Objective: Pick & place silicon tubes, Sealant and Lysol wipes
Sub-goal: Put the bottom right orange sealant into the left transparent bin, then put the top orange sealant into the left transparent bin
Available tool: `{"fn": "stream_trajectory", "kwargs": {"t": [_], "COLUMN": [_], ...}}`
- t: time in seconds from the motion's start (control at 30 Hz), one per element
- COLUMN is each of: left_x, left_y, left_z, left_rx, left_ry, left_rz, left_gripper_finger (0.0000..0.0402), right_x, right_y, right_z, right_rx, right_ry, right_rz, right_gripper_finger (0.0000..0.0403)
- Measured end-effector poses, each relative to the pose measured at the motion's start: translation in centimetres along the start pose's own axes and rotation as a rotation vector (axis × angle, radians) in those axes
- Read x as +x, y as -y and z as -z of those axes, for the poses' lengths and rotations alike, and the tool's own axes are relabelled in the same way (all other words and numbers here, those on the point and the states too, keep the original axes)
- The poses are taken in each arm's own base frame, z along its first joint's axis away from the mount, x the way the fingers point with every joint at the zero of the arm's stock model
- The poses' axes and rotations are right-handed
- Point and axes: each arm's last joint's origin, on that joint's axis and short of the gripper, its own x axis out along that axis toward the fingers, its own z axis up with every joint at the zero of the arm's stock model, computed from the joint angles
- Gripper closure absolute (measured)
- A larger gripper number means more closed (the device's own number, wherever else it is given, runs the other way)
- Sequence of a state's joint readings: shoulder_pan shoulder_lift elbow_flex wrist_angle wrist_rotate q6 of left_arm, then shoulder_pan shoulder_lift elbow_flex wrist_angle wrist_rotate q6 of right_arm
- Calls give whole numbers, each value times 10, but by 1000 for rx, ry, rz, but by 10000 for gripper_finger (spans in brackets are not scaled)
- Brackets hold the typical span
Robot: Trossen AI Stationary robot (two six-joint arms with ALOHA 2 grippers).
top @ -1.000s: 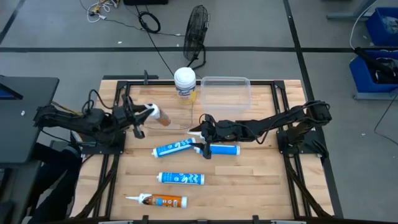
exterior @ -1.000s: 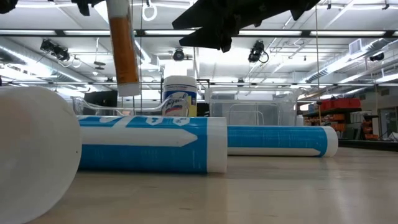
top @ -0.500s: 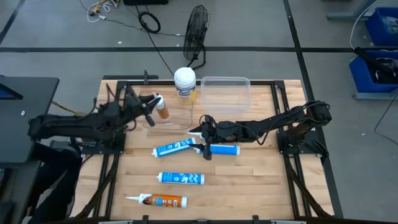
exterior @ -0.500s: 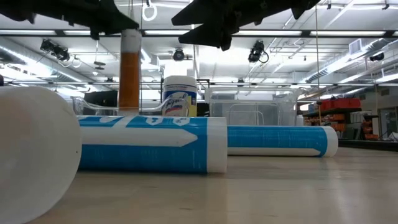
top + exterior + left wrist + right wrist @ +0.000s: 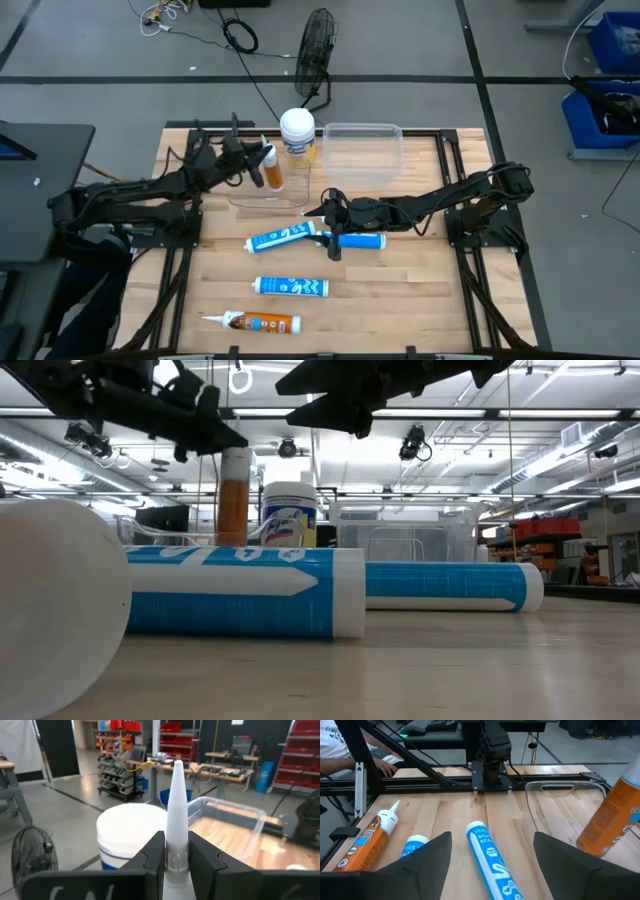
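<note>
Your left tool (image 5: 252, 163) sits upper left of centre in the high view, pinching an orange tube (image 5: 271, 168) near its white nozzle; the tube hangs roughly upright above the worktop (image 5: 400, 300). The wipes (image 5: 297, 131) stand just to its right, w/ the clear bin (image 5: 362, 150) beyond them to the right. Judging by that, you're lowering the tube just left of the wipes.

To do it well: keep the pinch firm, since the grip is at the nozzle end and the heavy body may swing. Stay left of the wipes w/ clearance, or you risk tipping them. Get the tube's low end resting flat, then release.

Right tool (image 5: 330, 225) hovers mid-frame, fingers spread wide, nothing held, over two blue tubes: one angled (image 5: 281, 238), one level (image 5: 361, 241). The right arm reaches across below the bin, so watch for crowding if both move at once.

Lower frame: another blue tube (image 5: 291, 287) and a 2nd orange tube (image 5: 264, 323), well apart from the action. A fan (image 5: 317, 50) stands on the floor beyond the worktop, no obstacle.
</note>
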State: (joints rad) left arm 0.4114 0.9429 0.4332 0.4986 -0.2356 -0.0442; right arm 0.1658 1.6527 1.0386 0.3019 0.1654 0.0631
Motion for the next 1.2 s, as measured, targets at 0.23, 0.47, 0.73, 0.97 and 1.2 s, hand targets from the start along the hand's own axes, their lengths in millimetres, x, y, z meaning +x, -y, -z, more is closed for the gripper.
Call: {"fn": "stream_trajectory", "kwargs": {"t": [0.23, 0.47, 0.73, 0.97, 1.2], "left_x": [13, 21, 22, 21, 18], "left_y": [2, 3, 4, 7, 13], "left_z": [9, 15, 15, 17, 16], "left_rx": [7, 8, 2, -20, -13], "left_ry": [-4, -10, -5, -16, -11], "left_rz": [3, 1, 20, 33, 60], "left_gripper_finger": [338, 339, 323, 251, 239], "right_x": [0, 0, 0, 0, 0], "right_y": [-1, -1, -1, -1, -1], "right_z": [0, 1, 1, 1, 1], "right_rx": [-2, -2, -3, 1, 4], "right_ry": [-3, -4, -12, -12, -12], "right_rz": [-2, -2, -1, -1, -1], "right_gripper_finger": [117, 117, 117, 117, 117]}}
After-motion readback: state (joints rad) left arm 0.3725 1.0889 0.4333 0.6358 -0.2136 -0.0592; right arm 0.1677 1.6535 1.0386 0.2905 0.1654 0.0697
